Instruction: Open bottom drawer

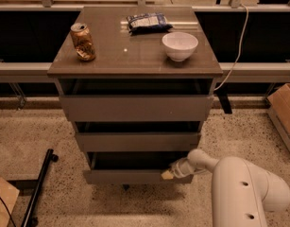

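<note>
The small grey-brown cabinet [135, 67] has three handle-less drawers. The bottom drawer [130, 176] is the lowest and narrowest front, with a dark gap above it. My gripper [169, 173] is at the right end of that front's top edge, its pale tip touching the edge. My white arm [243, 193] reaches in from the lower right. The middle drawer [137, 142] and top drawer [135, 108] sit above it.
On the cabinet top stand a dented can [83, 42], a white bowl [180, 45] and a snack bag [147, 22]. A black bar [38, 188] lies on the floor at left. A cardboard box [284, 115] is at right. A cable [234, 41] hangs behind.
</note>
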Robot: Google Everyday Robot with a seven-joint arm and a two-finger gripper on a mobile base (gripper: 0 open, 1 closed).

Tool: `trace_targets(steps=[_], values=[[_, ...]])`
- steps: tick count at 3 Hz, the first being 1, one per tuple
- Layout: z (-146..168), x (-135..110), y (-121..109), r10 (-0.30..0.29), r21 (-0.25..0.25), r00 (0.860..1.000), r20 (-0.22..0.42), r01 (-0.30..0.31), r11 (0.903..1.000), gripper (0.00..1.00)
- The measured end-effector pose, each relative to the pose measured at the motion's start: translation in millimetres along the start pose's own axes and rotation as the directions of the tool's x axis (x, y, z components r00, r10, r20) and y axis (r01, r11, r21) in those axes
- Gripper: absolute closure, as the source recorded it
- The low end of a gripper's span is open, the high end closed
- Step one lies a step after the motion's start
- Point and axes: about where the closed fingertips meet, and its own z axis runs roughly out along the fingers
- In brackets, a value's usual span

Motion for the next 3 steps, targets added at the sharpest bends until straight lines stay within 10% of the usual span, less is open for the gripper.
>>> trace_targets(steps=[2, 3], values=[[-6.0, 27.7, 21.1, 0.018, -0.039, 0.998, -0.067, -0.021, 0.9990, 0.00], [-6.2, 28.3, 21.4, 0.019, -0.040, 0.997, -0.069, -0.022, 0.9990, 0.19]])
